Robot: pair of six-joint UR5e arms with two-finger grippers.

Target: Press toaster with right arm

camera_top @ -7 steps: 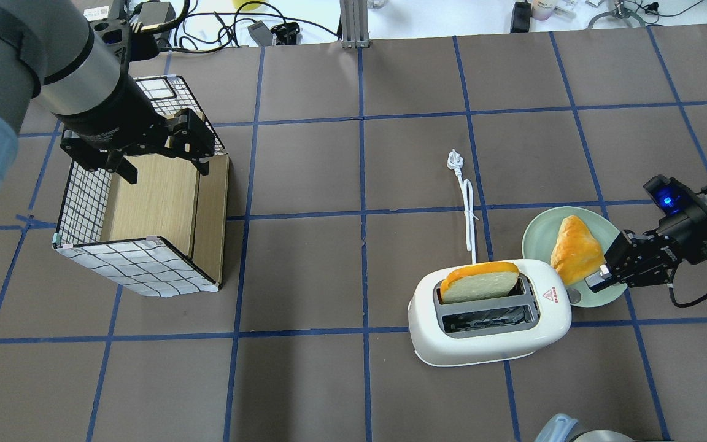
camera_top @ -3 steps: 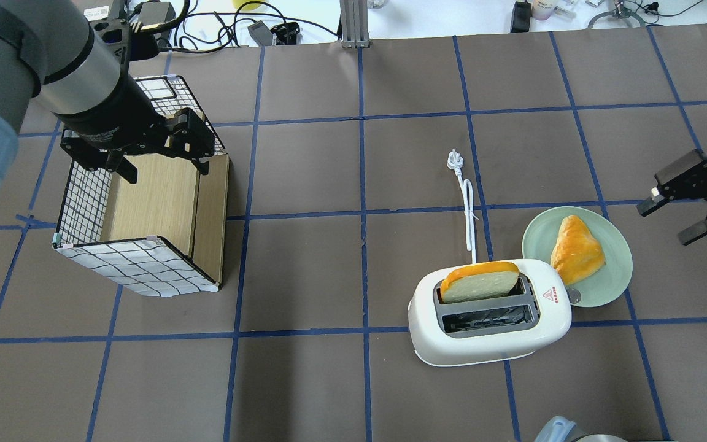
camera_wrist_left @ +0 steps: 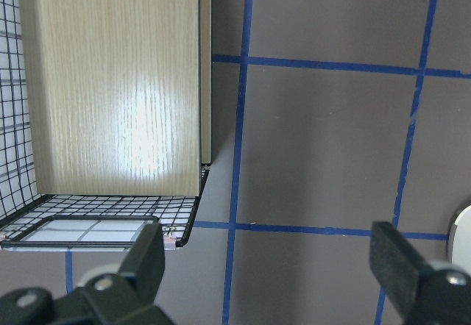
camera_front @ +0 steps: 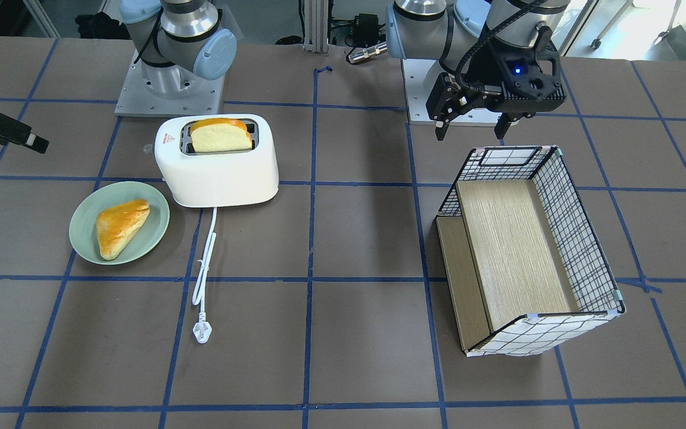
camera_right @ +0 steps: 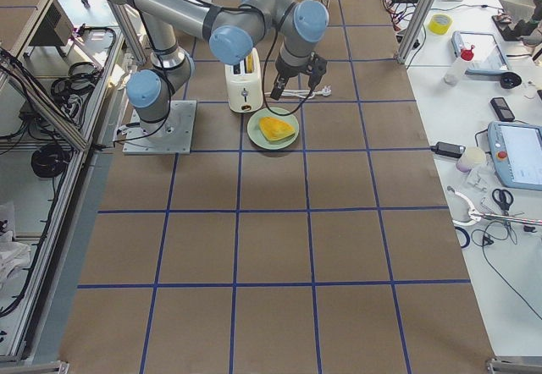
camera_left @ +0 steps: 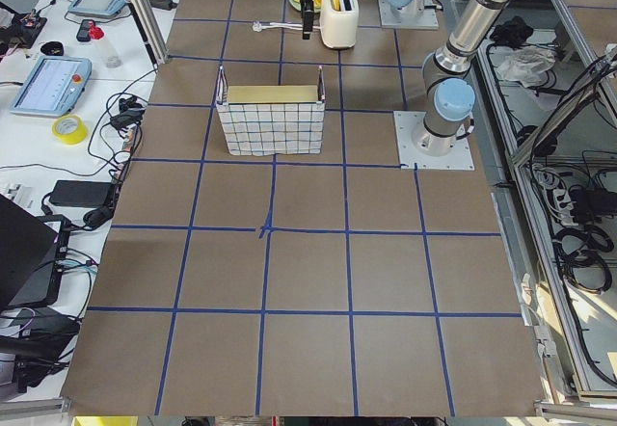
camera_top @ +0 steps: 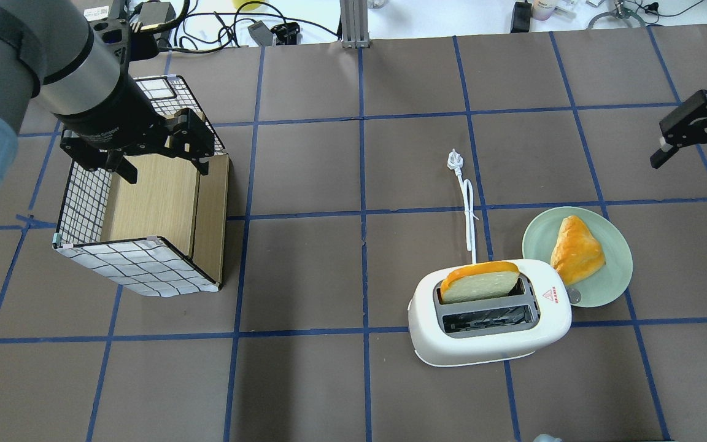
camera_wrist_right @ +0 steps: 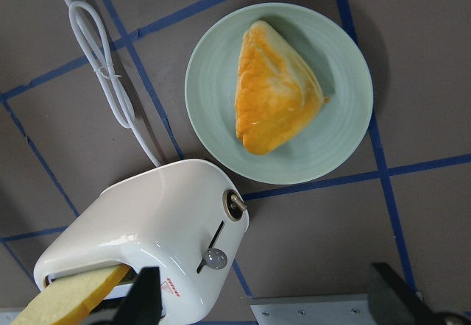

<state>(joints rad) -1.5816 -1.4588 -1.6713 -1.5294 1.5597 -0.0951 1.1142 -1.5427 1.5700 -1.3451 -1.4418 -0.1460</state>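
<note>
The white two-slot toaster (camera_top: 488, 325) stands at the near right with a slice of bread (camera_top: 479, 282) upright in its far slot. It also shows in the front view (camera_front: 218, 161). In the right wrist view its end face (camera_wrist_right: 213, 229) shows a slider slot and a round knob. My right gripper (camera_top: 687, 175) is open and empty. It hangs high at the right edge, well beyond the green plate (camera_top: 617, 270) and clear of the toaster. My left gripper (camera_top: 166, 173) is open and empty over the far rim of the basket (camera_top: 139, 270).
A golden pastry (camera_top: 576, 250) lies on the green plate, which touches the toaster's right end. The toaster's white cord and plug (camera_top: 467, 202) trail away across the table, unplugged. The checked wire basket with a wooden insert (camera_front: 521, 250) stands on the left side.
My right gripper was shut at the toaster's right end by the plate. It has pulled away up and to the far right and has opened. The bread and my left arm have not moved.
</note>
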